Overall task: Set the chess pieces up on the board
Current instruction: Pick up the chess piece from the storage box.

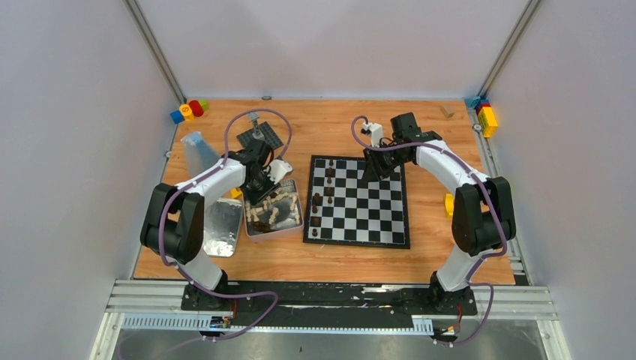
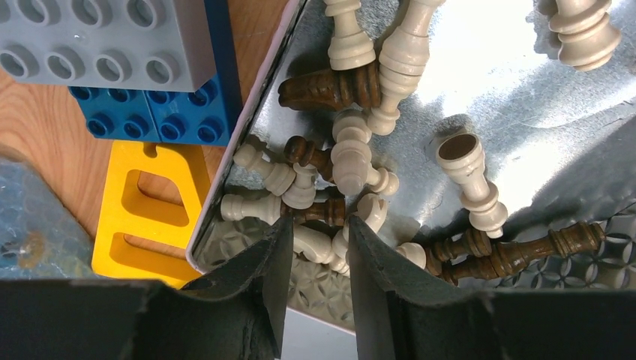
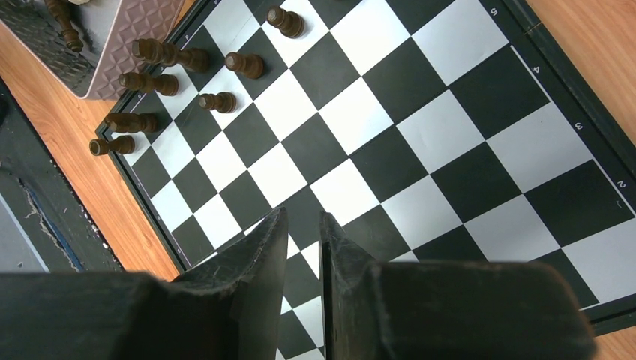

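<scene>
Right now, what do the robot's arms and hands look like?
Both the left arm and right arm have white shells with chunky black joints. A purple cable loops along each. The left hand and right hand each have two black, wedge-shaped fingers.

The overhead camera gives me even, diffuse light. The pale walls read flat, and the arms cast only soft, short shadows on the worktop (image 1: 337, 120). Detail is coarse there: the chess pieces (image 1: 328, 180) on the board (image 1: 390, 217) are small dark blobs. On the left wrist camera the tin (image 2: 487, 67) throws hard white glare across its floor toward its upper right, washing out texture, with a grey shadow along its lower right. The cream pieces look sharp. The left gripper (image 2: 313, 229) sits near-black and slightly soft at the bottom edge. The right wrist view is crisp and evenly lit, and the right gripper (image 3: 304, 221) is dark with little surface detail.
</scene>
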Controlling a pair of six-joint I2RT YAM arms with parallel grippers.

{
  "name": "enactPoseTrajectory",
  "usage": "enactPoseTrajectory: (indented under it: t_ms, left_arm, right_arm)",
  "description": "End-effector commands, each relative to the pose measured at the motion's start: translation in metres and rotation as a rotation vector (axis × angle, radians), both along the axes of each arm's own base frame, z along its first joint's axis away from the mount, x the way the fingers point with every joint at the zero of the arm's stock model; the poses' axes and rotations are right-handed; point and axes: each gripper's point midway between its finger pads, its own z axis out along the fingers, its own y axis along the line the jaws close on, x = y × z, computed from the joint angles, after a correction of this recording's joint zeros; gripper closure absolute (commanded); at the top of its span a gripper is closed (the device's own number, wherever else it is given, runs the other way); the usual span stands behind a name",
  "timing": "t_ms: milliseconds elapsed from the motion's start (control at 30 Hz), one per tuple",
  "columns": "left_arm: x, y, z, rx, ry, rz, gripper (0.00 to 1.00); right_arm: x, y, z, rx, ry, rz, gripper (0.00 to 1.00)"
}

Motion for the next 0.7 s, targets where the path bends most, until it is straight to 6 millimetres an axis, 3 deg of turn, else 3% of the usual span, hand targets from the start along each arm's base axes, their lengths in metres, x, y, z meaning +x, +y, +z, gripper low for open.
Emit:
enactPoseTrajectory:
  t_ms: [0, 667]
  left_arm:
    - [0.014, 0.001, 0.005, -0.001, -0.036, 0.0, 0.6]
    - [0.012, 0.006, -0.017, 0.013, 0.008, 0.015, 0.63]
  right_arm:
    - [0.005, 0.005, 0.012, 0.039, -0.046, 0.018, 0.78]
    - [0.002, 0.006, 0.012, 0.046, -0.031, 0.021, 0.78]
